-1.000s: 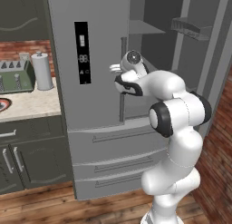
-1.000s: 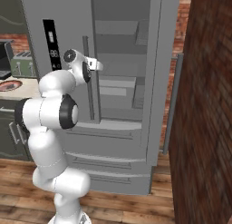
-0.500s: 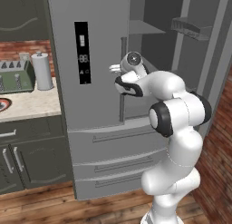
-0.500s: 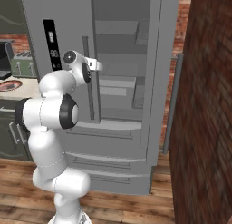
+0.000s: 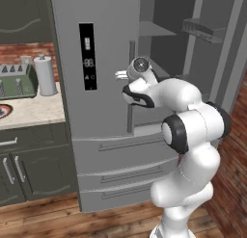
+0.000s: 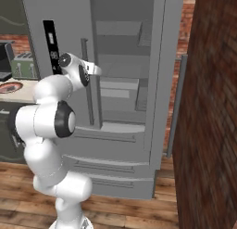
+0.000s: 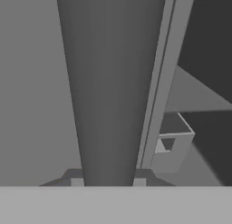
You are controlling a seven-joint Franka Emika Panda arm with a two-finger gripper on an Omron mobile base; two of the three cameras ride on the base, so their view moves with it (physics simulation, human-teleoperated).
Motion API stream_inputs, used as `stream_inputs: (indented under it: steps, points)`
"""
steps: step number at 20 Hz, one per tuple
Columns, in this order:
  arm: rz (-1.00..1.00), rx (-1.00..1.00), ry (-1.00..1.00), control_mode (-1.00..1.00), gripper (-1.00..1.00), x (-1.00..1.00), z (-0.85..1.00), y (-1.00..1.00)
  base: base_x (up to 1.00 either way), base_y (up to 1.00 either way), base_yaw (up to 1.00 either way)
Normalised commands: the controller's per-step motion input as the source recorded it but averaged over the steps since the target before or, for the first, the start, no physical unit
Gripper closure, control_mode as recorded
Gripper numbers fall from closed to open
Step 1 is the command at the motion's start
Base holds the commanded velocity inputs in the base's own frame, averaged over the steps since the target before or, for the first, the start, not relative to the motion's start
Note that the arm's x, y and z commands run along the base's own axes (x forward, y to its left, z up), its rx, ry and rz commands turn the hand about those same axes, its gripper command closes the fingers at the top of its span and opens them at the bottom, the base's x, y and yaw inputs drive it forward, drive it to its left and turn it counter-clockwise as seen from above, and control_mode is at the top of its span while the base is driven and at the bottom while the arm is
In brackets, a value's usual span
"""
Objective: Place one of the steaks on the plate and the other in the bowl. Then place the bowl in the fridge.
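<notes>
Fingers of the white arm's two-finger gripper [image 5: 119,75] pinch the long vertical handle [image 7: 108,91] of the tall grey steel fridge [image 5: 87,150], whose right door already stands open, with bowl placement apparently left.

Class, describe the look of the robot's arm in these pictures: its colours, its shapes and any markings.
The arm is glossy white, built of rounded, bulbous segments. Dark grey to black rings and round caps mark its joints, such as the large black disc at the elbow. A grey round cap sits near the wrist. No cables or lettering can be made out.
</notes>
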Motion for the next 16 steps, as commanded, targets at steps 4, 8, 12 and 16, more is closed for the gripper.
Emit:
stream_inputs:
  steps: [4, 8, 12, 16]
  points:
    - [-0.1, 0.03, 0.0, -1.0, 1.0, -0.66, 0.0, 0.01, 0.0, 0.0, 0.0]
    - [-0.21, 0.0, 0.0, -1.0, 1.0, -0.48, 0.0, 0.01, 0.0, 0.0, 0.0]
    - [-0.27, 0.0, 0.03, -1.0, 1.0, -0.38, 0.0, 0.01, 0.0, 0.0, 0.0]
    - [-0.26, 0.0, 0.13, -1.0, 1.0, -0.42, 0.01, 0.01, 0.0, 0.0, 0.0]
